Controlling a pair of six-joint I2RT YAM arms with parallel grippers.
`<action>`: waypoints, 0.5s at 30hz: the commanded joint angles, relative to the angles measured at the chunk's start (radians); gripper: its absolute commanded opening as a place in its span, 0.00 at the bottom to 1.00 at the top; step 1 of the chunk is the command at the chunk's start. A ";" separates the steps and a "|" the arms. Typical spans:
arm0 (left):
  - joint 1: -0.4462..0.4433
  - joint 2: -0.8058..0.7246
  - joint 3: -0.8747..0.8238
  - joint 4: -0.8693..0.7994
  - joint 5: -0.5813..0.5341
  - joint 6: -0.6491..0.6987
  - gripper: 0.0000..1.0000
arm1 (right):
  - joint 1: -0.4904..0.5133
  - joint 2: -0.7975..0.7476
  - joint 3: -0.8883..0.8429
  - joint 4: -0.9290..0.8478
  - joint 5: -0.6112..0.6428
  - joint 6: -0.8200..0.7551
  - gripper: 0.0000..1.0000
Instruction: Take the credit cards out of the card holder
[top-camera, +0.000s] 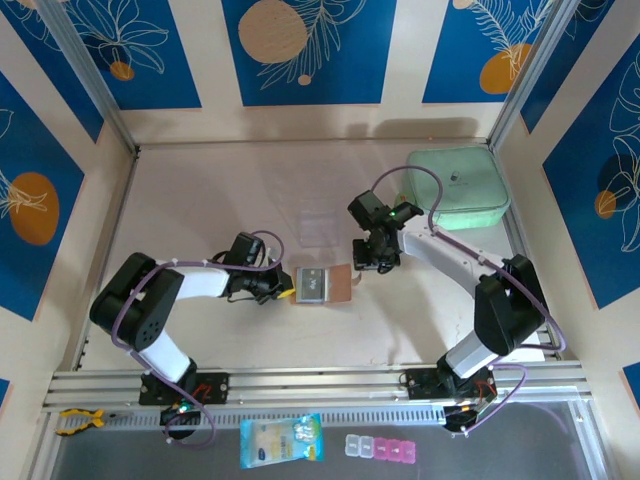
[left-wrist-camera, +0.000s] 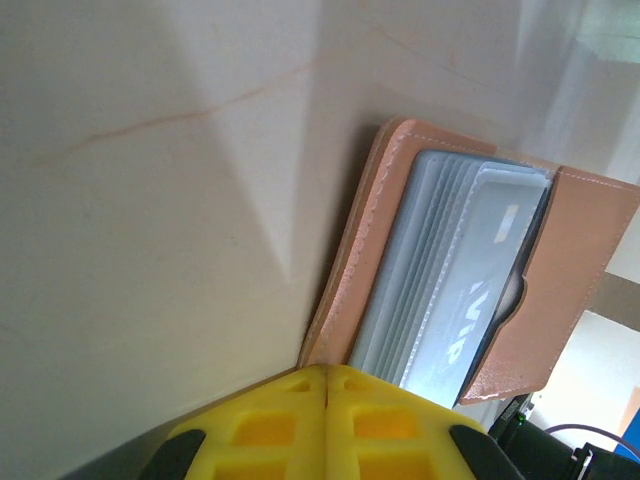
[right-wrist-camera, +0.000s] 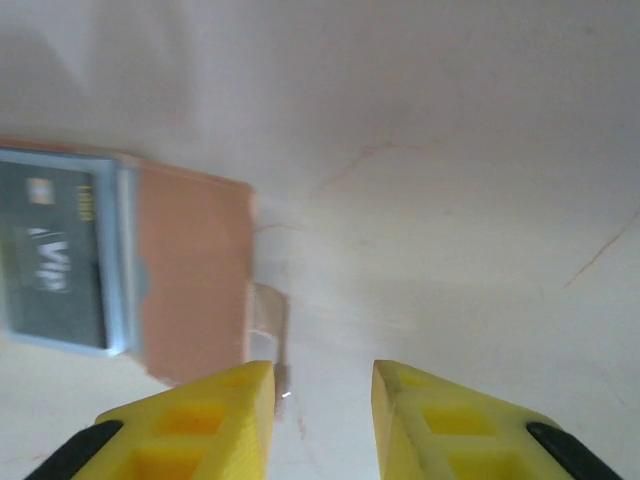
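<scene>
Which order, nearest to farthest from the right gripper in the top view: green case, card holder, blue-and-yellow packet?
1. card holder, just left of the right gripper
2. green case, back right
3. packet, front edge, left

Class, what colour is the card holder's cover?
The card holder is tan-pink, clearest in the left wrist view.

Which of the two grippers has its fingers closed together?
The left gripper: its yellow fingers meet with no gap, at the edge of the card holder. The right gripper has its fingers apart, with table showing between them.
</scene>
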 joint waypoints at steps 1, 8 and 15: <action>-0.009 0.024 -0.007 -0.024 -0.003 0.002 0.05 | 0.045 -0.014 0.065 -0.049 -0.015 0.031 0.32; -0.009 0.023 -0.010 -0.026 -0.007 0.000 0.05 | 0.138 0.064 0.100 0.022 -0.132 0.084 0.36; -0.009 0.012 -0.010 -0.037 -0.005 0.000 0.05 | 0.137 0.151 0.036 0.054 -0.106 0.117 0.51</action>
